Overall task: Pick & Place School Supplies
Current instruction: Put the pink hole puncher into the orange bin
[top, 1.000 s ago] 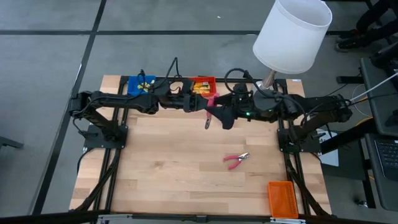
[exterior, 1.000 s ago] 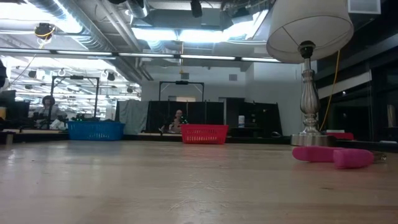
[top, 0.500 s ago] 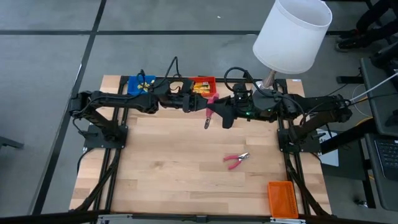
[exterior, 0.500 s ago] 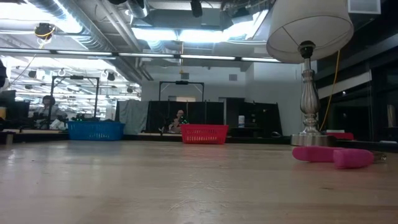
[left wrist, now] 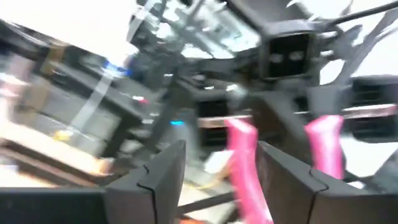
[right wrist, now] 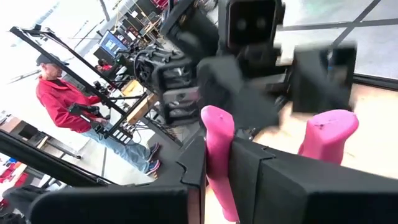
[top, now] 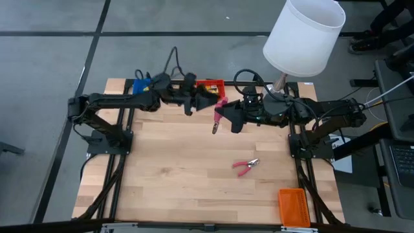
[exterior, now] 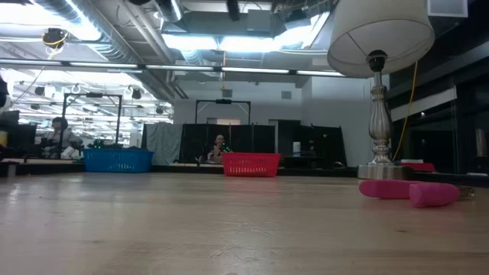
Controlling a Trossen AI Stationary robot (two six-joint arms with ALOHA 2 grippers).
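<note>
2 pink-handled tools were noted; 1 pink-handled tool (top: 218,114) hung above the table's far edge, clamped by 1 handle in the right gripper (top: 224,115), suited to carrying; the left gripper (top: 206,98) stood parted beside it; the other tool (top: 245,167) lay mid-table.

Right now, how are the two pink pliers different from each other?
The held pliers are up in the air, pinched by the right gripper near the red tray; the loose pliers lie flat on the table, with nothing touching them. The held pliers hang with the metal tip pointing down; the loose pliers point sideways. Both have pink handles and metal tips. The left gripper is beside the held pair, open.
</note>
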